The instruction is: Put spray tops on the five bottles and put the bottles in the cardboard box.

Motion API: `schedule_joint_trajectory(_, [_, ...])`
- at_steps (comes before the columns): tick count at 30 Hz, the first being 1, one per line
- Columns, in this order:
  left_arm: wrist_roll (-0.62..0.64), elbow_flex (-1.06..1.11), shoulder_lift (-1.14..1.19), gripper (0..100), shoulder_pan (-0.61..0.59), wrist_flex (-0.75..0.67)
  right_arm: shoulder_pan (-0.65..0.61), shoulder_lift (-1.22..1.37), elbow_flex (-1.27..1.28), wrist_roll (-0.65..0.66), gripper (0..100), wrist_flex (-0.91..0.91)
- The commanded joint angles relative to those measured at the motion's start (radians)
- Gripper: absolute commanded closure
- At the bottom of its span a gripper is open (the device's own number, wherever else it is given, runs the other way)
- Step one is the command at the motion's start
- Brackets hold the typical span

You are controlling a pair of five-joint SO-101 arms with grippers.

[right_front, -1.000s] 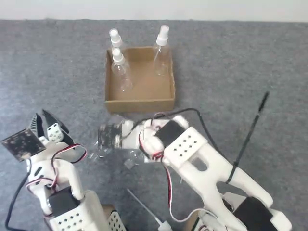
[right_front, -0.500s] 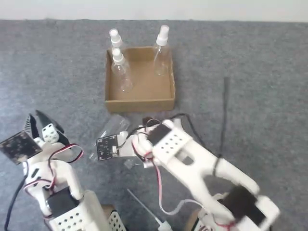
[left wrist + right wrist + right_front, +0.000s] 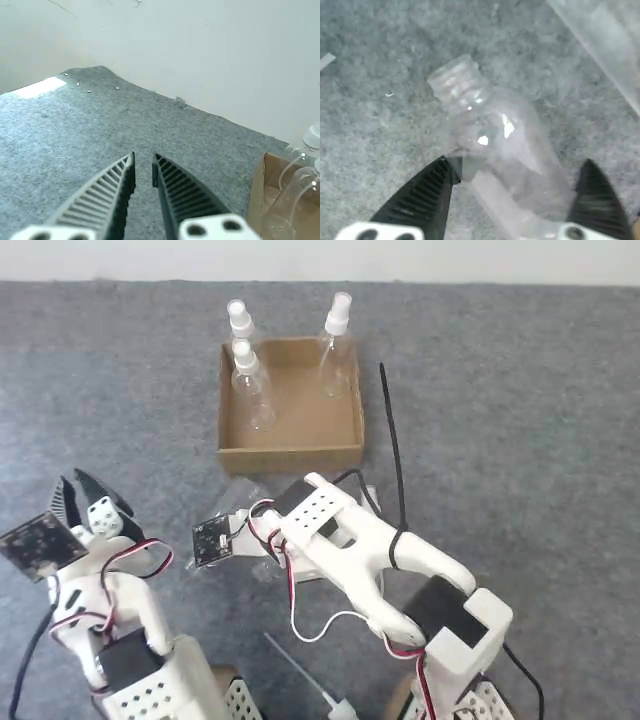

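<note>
The left gripper (image 3: 88, 492) is raised over the near left part of the grey carpet (image 3: 520, 390) in the high view, well apart from everything else. The right arm (image 3: 340, 535) lies low across the middle, its wrist just in front of the cardboard box (image 3: 290, 455). Some clear plastic (image 3: 232, 502) lies between them (hard to make out against the carpet). Two capped bottles stand in the box, one at the left (image 3: 252, 390) and one at the far right (image 3: 335, 355). A third capped bottle (image 3: 238, 318) is at the far left corner, and I cannot tell whether it is inside or just behind. A loose spray top (image 3: 338, 706) with its thin tube lies near the arm bases.

In the left wrist view, the left gripper's jaws are parted by a narrow slit, with nothing between them. The box's corner and the bottles show off to one side.

In the right wrist view, the right gripper (image 3: 517, 167) is spread wide around a capless bottle (image 3: 510, 135) lying on its side on the carpet, with one jaw on each side of its body. The bottle's threaded neck (image 3: 457, 80) points away from the jaws. I cannot tell whether either jaw touches it.
</note>
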Motion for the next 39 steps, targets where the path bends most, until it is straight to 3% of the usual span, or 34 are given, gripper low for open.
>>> schedule_joint_trajectory(1, [0.017,-0.012,-0.015,95,-0.005,-0.032,-0.004,-0.024,-0.060,0.011,85.7,0.015])
schedule_joint_trajectory(5, [0.017,-0.012,-0.015,95,-0.005,-0.032,0.001,-0.024,-0.060,0.008,92.8,0.016])
schedule_joint_trajectory(14, [0.017,-0.012,-0.015,95,-0.006,-0.032,0.001,-0.025,-0.132,0.000,93.2,0.160])
schedule_joint_trajectory(21, [0.017,-0.010,-0.015,95,-0.006,-0.032,0.001,-0.025,-0.227,-0.163,93.2,0.278])
schedule_joint_trajectory(39, [0.017,-0.010,-0.015,95,-0.006,-0.032,0.038,-0.246,-0.259,-0.408,93.2,0.449])
